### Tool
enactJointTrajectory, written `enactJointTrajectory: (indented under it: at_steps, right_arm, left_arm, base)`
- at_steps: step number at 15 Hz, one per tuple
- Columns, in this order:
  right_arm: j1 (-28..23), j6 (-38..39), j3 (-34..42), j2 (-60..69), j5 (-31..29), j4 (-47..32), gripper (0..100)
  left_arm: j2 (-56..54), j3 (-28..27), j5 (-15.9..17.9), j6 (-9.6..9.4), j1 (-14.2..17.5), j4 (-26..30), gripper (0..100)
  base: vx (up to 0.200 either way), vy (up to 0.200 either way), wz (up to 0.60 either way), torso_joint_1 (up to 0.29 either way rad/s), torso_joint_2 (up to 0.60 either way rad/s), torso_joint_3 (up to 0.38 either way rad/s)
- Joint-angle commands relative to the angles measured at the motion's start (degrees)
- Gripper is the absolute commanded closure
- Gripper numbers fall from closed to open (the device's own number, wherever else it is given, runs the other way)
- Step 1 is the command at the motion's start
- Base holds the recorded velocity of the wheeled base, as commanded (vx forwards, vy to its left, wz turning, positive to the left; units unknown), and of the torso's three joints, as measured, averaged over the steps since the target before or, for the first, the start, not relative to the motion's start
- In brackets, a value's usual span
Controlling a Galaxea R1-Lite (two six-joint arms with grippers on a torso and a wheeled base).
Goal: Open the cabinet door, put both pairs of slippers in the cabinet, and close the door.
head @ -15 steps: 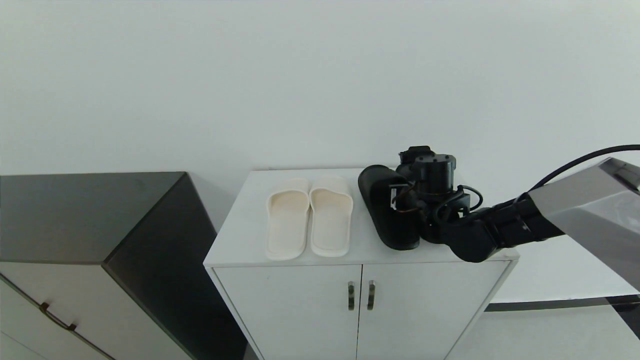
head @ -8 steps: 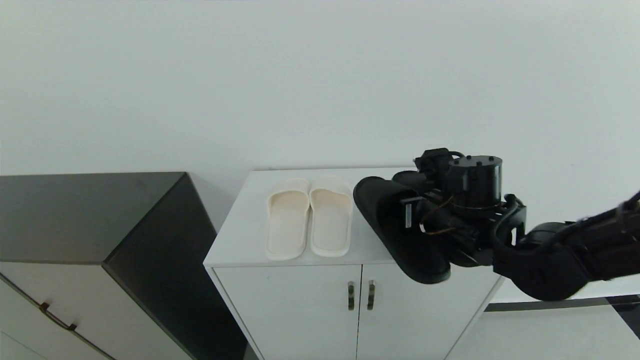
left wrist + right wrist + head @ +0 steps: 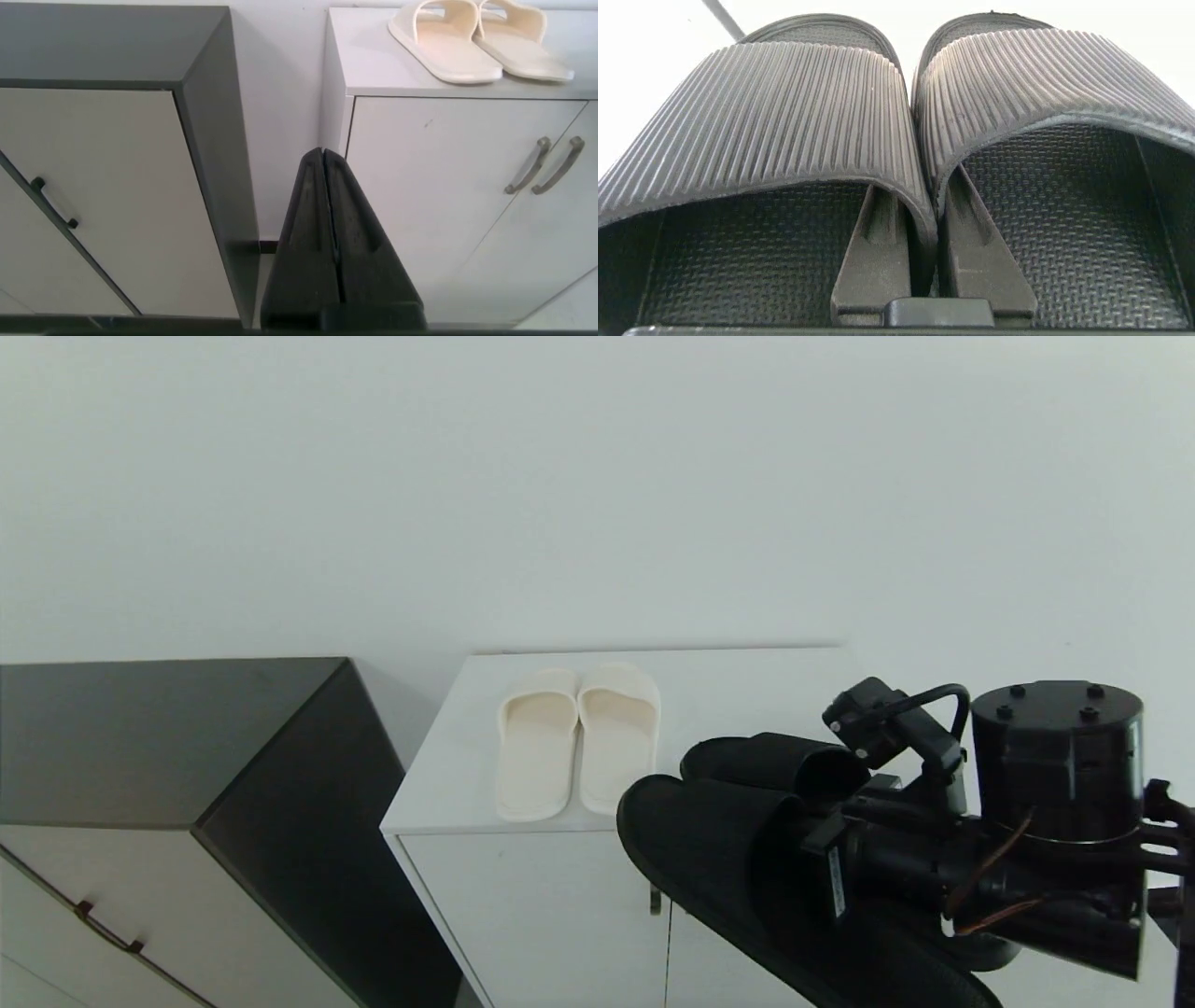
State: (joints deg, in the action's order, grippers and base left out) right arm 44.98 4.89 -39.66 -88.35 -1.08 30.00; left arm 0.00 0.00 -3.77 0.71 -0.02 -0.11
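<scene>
The black slippers have been lifted off the cabinet toward the near right, clamped together in the right hand; its doors remain unopened

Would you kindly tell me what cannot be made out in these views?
Head view: cabinet door handles, mostly behind the black slippers, whose heels the bottom edge cuts off.
Right wrist view: tips of the right gripper, under the slipper straps.
Left wrist view: white slippers, toe ends past the top edge.
</scene>
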Motion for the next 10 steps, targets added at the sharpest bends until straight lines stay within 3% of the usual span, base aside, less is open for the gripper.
enactJointTrajectory:
  at_steps: [1,4,10]
  right_arm:
    - [0.2,-0.1,2.7,3.5,1.3,0.0,100]
    - [0.2,-0.3,3.4,3.6,1.3,0.0,100]
    - [-0.5,-0.6,5.8,4.5,6.6,0.4,100]
  left_arm:
    - [0.0,0.0,0.0,0.08,0.0,0.0,100]
    - [0.0,0.0,0.0,0.08,-0.1,0.0,100]
    - [0.0,0.0,0.0,0.17,0.0,-0.1,100]
  base:
    - [-0.200,0.000,0.00,0.012,0.04,0.002]
    - [-0.200,0.000,0.00,0.003,0.00,-0.001]
    - [0.000,0.000,0.00,0.000,0.00,0.000]
